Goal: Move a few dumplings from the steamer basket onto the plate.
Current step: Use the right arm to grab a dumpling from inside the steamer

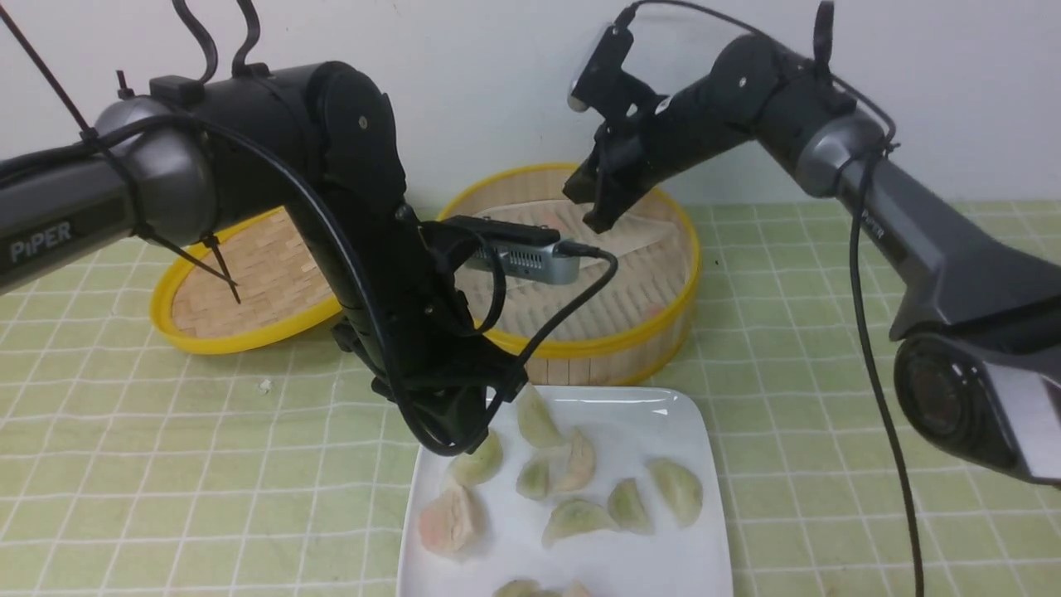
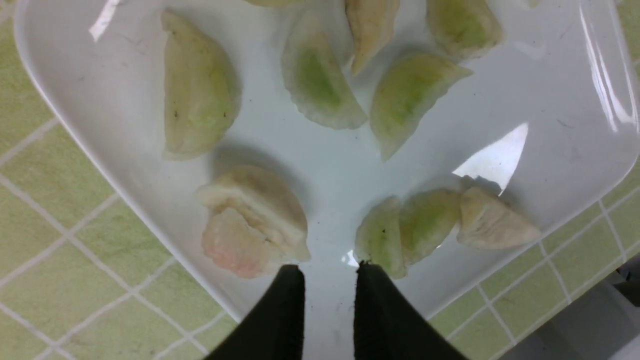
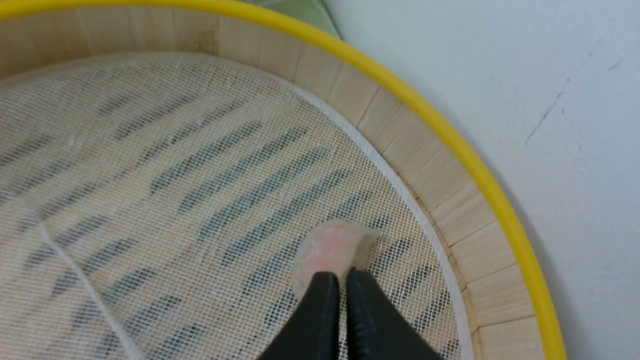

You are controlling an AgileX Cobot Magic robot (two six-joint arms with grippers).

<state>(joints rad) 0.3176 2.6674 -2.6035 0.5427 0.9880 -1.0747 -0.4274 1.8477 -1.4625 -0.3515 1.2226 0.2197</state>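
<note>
In the steamer basket (image 3: 470, 235), near its back wall, one pink dumpling (image 3: 332, 247) lies at the tips of the right gripper (image 3: 342, 276). Its long axis runs across the fingers and its pointed end is toward the wall. The fingers are nearly together at its edge; whether they clamp it I cannot tell. The left gripper (image 2: 329, 268) hangs parted and empty over the plate (image 2: 550, 100).

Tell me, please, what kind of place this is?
Most likely a robot test bench dressed as a dining table, not a real kitchen: a green checked tablecloth, a bare white wall close behind, and a bamboo steamer basket beside a plate of dumplings.
</note>
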